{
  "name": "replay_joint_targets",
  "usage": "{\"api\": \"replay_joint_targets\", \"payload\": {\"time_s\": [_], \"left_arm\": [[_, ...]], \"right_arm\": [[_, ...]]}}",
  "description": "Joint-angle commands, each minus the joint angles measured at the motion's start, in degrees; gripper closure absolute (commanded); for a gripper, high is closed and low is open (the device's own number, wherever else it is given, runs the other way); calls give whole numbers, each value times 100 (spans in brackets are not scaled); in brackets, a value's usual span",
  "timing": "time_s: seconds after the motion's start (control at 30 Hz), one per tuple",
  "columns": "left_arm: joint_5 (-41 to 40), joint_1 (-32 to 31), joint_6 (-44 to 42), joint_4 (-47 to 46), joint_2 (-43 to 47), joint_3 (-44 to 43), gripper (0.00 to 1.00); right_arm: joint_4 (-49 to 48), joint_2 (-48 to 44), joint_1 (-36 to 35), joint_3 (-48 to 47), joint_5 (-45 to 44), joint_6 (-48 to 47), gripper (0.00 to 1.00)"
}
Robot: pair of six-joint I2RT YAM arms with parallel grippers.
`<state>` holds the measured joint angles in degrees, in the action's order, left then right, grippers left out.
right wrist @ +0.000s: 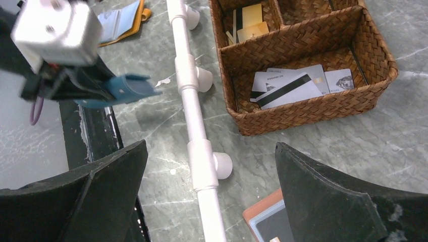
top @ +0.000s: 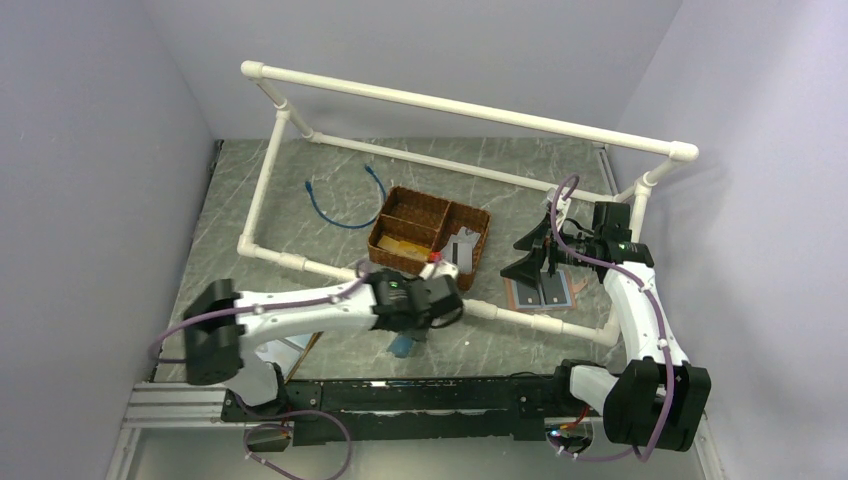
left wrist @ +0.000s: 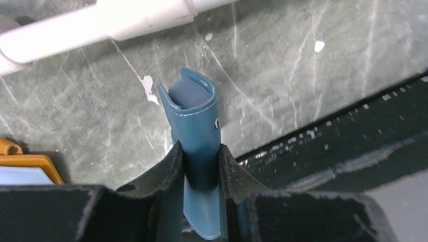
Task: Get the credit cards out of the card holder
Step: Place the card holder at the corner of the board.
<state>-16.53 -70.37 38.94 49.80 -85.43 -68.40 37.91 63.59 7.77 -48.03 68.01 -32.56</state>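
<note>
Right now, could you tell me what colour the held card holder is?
The card holder is slate blue with pale stitching, clearest in the left wrist view.

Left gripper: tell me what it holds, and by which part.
The left gripper clamps the folded blue card holder across its flat sides, about midway along its length, with one end jutting out past the fingertips.

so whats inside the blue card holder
Only a grey-blue edge shows at the open end of the card holder, card or lining unclear. Its folded walls and the left gripper cover the rest.
</note>
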Motion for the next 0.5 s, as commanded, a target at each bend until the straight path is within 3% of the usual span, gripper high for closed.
{"api": "replay_joint_targets", "payload": {"time_s": [0.0,0.1,0.27,0.4,0.47], "left_arm": [[-1406,-474,692,398,-905,-731,98],[-1239,-526,718,239,-1367,-843,88],[-825,-531,804,59,-1624,-878,49],[-522,-531,723,-286,-1192,-736,28],[-374,-524,631,-671,-789,-503,22]], "right_arm": [[69,-175,-30,-152,249,-221,0],[123,-226,-47,-163,275,-266,0],[153,-318,-56,-154,273,-300,0],[187,-337,-56,-163,257,-337,0],[226,-343,-56,-171,222,-383,0]]}}
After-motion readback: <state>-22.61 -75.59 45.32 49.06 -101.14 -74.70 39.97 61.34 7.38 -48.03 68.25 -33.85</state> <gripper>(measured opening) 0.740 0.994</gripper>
